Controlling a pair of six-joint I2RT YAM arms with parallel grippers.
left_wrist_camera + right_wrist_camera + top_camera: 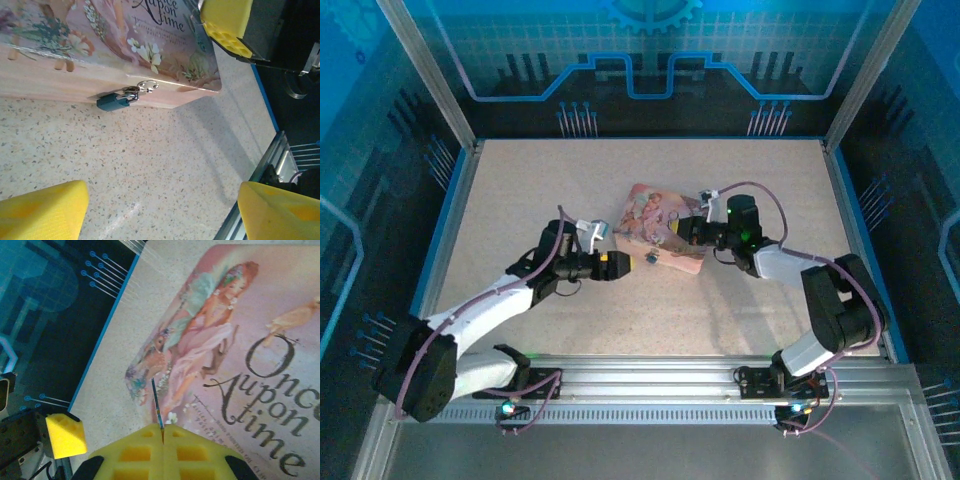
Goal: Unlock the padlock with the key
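Fingers of the right hand [162,432] clamp the key [156,405] above the pink tin [240,315]; left hand [160,212], spread open, faces the padlock [116,101] hanging closed on the tin's front hasp [145,89]. Key grasped; insertion and turning remain.

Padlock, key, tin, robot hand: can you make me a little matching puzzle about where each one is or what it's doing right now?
Things:
1. small dark blue padlock
2. thin dark metal key
3. left hand
4. pink illustrated rectangular tin

States:
A. open, holding nothing
B. lying on the speckled table
C. hooked on the tin's side clasp
D. pinched in the shut right hand

Pairs: 1-C, 2-D, 3-A, 4-B.
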